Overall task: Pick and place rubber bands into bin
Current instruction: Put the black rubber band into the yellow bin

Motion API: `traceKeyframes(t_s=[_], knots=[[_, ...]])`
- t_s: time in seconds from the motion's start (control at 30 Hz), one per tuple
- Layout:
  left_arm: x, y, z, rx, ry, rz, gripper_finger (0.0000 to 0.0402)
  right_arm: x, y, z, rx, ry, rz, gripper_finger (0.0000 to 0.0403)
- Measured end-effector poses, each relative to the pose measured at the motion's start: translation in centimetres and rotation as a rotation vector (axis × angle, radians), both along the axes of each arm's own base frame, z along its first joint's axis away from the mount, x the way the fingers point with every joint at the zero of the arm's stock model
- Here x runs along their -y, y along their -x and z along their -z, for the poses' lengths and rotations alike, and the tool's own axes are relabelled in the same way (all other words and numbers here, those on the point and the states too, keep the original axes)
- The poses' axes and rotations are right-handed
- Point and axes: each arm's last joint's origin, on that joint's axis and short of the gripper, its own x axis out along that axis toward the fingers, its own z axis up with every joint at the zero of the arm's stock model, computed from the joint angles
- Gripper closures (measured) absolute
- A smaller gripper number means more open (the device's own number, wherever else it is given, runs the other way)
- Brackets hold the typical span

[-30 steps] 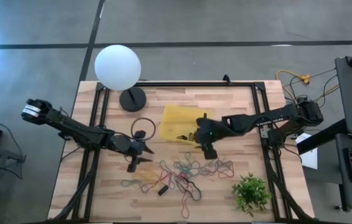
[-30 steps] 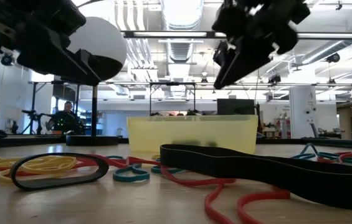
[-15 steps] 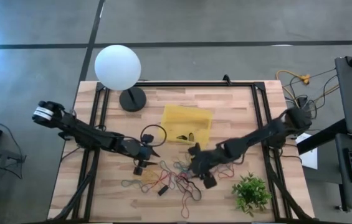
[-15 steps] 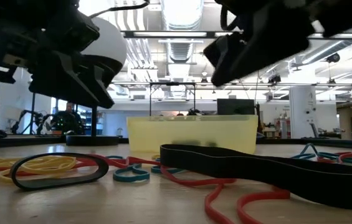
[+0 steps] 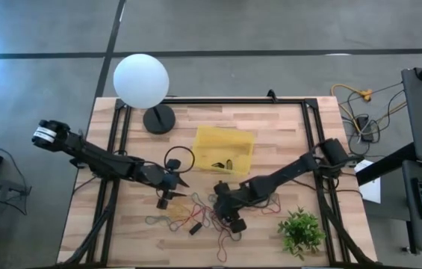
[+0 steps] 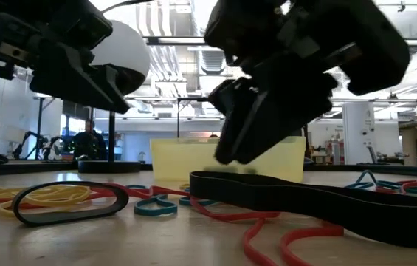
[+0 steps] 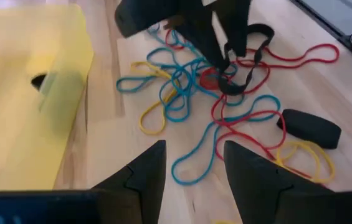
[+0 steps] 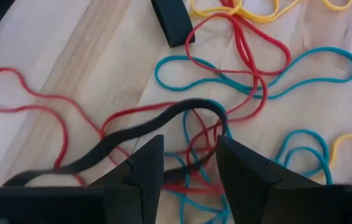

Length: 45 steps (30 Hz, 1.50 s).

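Parted and empty, the right gripper [image 8: 185, 163] jaws straddle a floppy black band [image 8: 163, 118] among tangled rubber bands [image 5: 222, 213]; pinch one strand, expecting snags.

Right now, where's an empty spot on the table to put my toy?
Bare wood lies between the bin and the table's right rail, and beside the lamp. The front middle is crowded with rubber bands and both grippers.

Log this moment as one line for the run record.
right gripper: open, low over band pile | left gripper: open, beside bin | bin: few bands inside
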Motion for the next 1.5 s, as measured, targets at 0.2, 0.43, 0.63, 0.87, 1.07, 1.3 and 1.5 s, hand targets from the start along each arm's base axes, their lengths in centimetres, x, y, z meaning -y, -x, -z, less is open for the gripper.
traceKeyframes(t_s=[0.2,0.43,0.63,0.87,1.07,1.3,1.5], knots=[[-0.14,0.5,-0.19,0.011,0.008,-0.002,0.0256,-0.24,-0.71,0.37,-0.004,0.005,0.006,0.0265],[-0.15,0.6,-0.26,0.011,0.008,-0.001,0.0256,0.11,-0.81,0.34,0.013,0.051,0.059,0.0275],[-0.15,0.6,-0.26,0.012,0.008,-0.001,0.0256,0.14,-0.67,0.54,0.006,0.051,0.066,0.0277],[-0.14,0.6,-0.26,0.012,0.008,-0.001,0.0256,0.16,-0.64,0.62,0.009,0.05,0.069,0.0278],[-0.14,0.6,-0.26,0.012,0.008,-0.001,0.0256,0.18,-0.61,0.67,0.008,0.054,0.068,0.029],[-0.14,0.6,-0.25,0.011,0.008,-0.001,0.0256,0.24,-0.56,0.76,0.006,0.056,0.067,0.0303],[-0.14,0.6,-0.25,0.011,0.008,-0.001,0.0256,0.33,-0.6,0.82,0.006,0.058,0.068,0.0304]])
